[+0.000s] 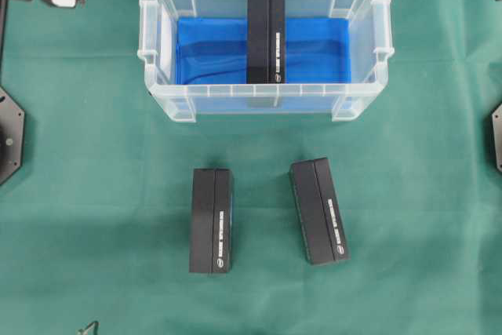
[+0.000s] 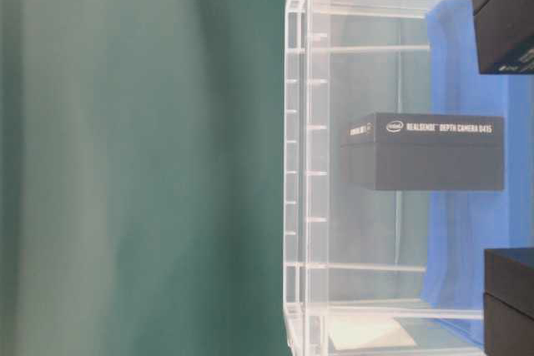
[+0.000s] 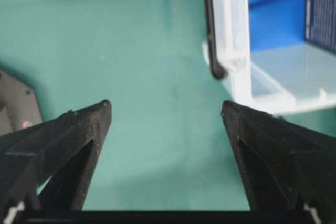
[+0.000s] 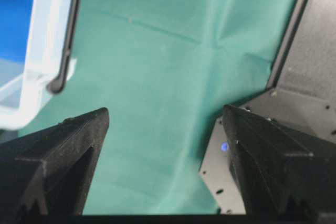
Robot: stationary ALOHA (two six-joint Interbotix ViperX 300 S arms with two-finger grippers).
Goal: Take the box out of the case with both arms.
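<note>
The case (image 1: 263,104) is a clear plastic bin with a blue sheet on its bottom, standing at the back middle of the green cloth. One black box (image 1: 266,38) stands on its long edge inside, near the middle; its printed side (image 2: 425,152) shows through the wall. My left gripper (image 3: 166,108) hovers open over bare cloth, left of the case's corner (image 3: 231,35), with nothing between its fingers. My right gripper (image 4: 166,114) is open too, over cloth to the right of the case (image 4: 47,40). Neither touches the case or the box.
Two more black boxes lie on the cloth in front of the case, one left (image 1: 212,220) and one right (image 1: 319,209). Arm base plates sit at the left edge (image 1: 9,135) and right edge (image 1: 496,137); a grey base plate (image 4: 294,103) is under the right gripper.
</note>
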